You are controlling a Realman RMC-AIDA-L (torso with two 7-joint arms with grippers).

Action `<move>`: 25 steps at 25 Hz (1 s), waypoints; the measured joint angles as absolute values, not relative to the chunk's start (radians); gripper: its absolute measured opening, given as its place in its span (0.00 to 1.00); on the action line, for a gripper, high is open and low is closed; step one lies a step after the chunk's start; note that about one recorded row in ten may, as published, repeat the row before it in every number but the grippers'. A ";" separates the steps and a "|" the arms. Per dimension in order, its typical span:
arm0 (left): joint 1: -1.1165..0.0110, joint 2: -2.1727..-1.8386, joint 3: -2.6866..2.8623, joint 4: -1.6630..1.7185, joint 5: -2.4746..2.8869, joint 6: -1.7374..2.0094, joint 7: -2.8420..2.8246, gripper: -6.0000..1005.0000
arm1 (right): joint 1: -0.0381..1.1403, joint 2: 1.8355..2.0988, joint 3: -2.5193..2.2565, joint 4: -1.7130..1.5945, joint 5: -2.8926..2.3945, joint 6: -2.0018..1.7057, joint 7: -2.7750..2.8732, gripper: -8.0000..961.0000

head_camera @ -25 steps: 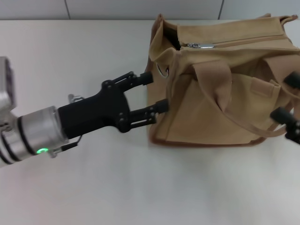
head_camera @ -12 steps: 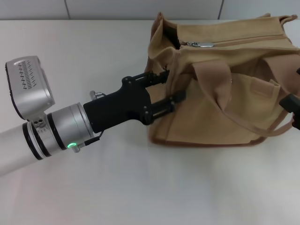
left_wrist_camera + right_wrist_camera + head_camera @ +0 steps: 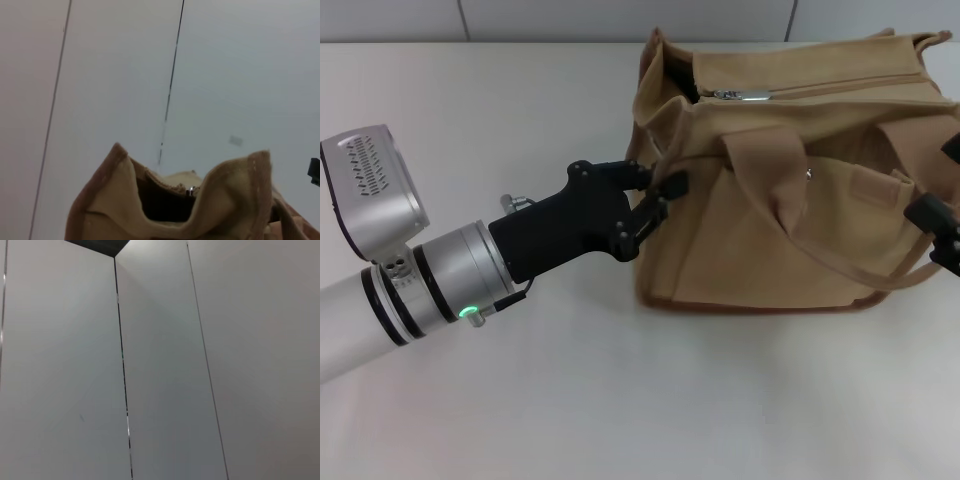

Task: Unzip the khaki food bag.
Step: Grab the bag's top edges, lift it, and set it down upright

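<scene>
The khaki food bag point(image 3: 790, 210) stands on the table at the right, a boxy tan tote with webbing handles point(image 3: 770, 165) and a brown base. Its top zipper looks closed, with the silver pull point(image 3: 744, 96) near the left end. My left gripper point(image 3: 660, 185) is at the bag's left end, its fingers drawn together on the end fabric near the top corner. My right gripper point(image 3: 942, 180) is at the bag's right end, open, mostly cut off by the frame edge. The left wrist view shows the bag's end point(image 3: 125, 200) from close by. The metal ring is hidden.
The bag sits on a pale table point(image 3: 520, 110) with a wall behind it. The right wrist view shows only grey wall panels point(image 3: 160, 365). A black part at the left wrist view's edge point(image 3: 314, 171) is likely my right gripper.
My left gripper's fingers were spread around the bag's left end; now they have closed on the fabric and drawn back slightly. My right gripper has shifted a little farther away along the bag's right end.
</scene>
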State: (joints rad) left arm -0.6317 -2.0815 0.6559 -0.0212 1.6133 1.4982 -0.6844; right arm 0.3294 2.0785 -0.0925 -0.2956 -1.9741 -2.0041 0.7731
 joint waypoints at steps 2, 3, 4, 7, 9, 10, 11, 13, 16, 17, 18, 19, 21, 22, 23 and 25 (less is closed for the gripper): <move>-0.623 -2.081 0.647 -0.015 1.612 1.502 -0.681 0.28 | 0.330 2.079 -0.092 -0.293 -1.974 -1.994 0.773 0.85; -0.623 -2.081 0.647 -0.015 1.612 1.502 -0.681 0.25 | 0.330 2.079 -0.092 -0.293 -1.974 -1.994 0.773 0.85; -0.614 -2.081 0.636 -0.011 1.613 1.508 -0.676 0.21 | 0.330 2.079 -0.092 -0.292 -1.974 -1.991 0.773 0.85; -0.556 -2.077 0.570 0.046 1.612 1.566 -0.658 0.13 | 0.330 2.079 -0.092 -0.286 -1.974 -1.983 0.773 0.85; -0.535 -2.076 0.527 0.074 1.613 1.593 -0.660 0.08 | 0.330 2.079 -0.091 -0.284 -1.974 -1.979 0.773 0.85; -0.520 -2.075 0.486 0.093 1.613 1.614 -0.663 0.06 | 0.331 2.079 -0.091 -0.281 -1.974 -1.972 0.773 0.85; -0.511 -2.074 0.446 0.112 1.613 1.636 -0.665 0.06 | 0.334 2.078 -0.090 -0.277 -1.974 -1.965 0.773 0.85; -0.496 -2.071 0.365 0.150 1.613 1.699 -0.669 0.06 | 0.340 2.078 -0.090 -0.268 -1.974 -1.953 0.773 0.85; -0.492 -2.069 0.329 0.170 1.612 1.781 -0.666 0.06 | 0.352 2.079 -0.089 -0.258 -1.974 -1.938 0.773 0.85; -0.494 -2.070 0.335 0.172 1.617 1.818 -0.647 0.06 | 0.355 2.079 -0.089 -0.252 -1.974 -1.930 0.773 0.85; -0.494 -2.070 0.335 0.172 1.617 1.818 -0.647 0.06 | 0.355 2.079 -0.089 -0.252 -1.974 -1.930 0.773 0.85; -0.497 -2.071 0.352 0.169 1.620 1.821 -0.633 0.06 | 0.356 2.079 -0.089 -0.246 -1.974 -1.926 0.773 0.85; -0.505 -2.077 0.464 0.113 1.632 1.775 -0.518 0.06 | 0.358 2.080 -0.089 -0.236 -1.974 -1.906 0.773 0.85; -0.505 -2.077 0.464 0.113 1.632 1.775 -0.518 0.07 | 0.358 2.080 -0.089 -0.236 -1.974 -1.906 0.773 0.85; -0.507 -2.079 0.503 0.050 1.633 1.745 -0.432 0.07 | 0.358 2.080 -0.089 -0.236 -1.974 -1.901 0.773 0.85; -0.507 -2.079 0.509 0.029 1.632 1.737 -0.404 0.07 | 0.358 2.080 -0.089 -0.235 -1.974 -1.891 0.773 0.85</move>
